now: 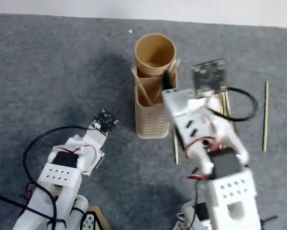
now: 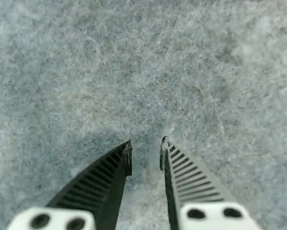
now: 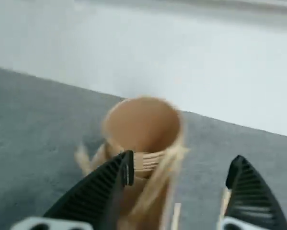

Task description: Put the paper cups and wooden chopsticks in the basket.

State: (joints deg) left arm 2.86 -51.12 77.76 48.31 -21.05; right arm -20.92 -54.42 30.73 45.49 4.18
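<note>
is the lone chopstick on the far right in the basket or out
Out: the wooden chopstick lies flat on the grey carpet, well apart from the basket.

Arms [image 1: 57,177] white plastic w/ screw holes; blk ribbed fingers [image 2: 105,177]; blk, red cables [image 1: 25,160]

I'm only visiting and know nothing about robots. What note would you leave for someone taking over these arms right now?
Left pincer: slightly open, empty, above bare carpet.
Right pincer: open, empty, at the basket.
Done: paper cups stacked in the basket, leaning chopsticks beside them inside.
Left: far chopstick on the carpet to the right, near chopstick beside the basket, more chopsticks by the right arm.
</note>
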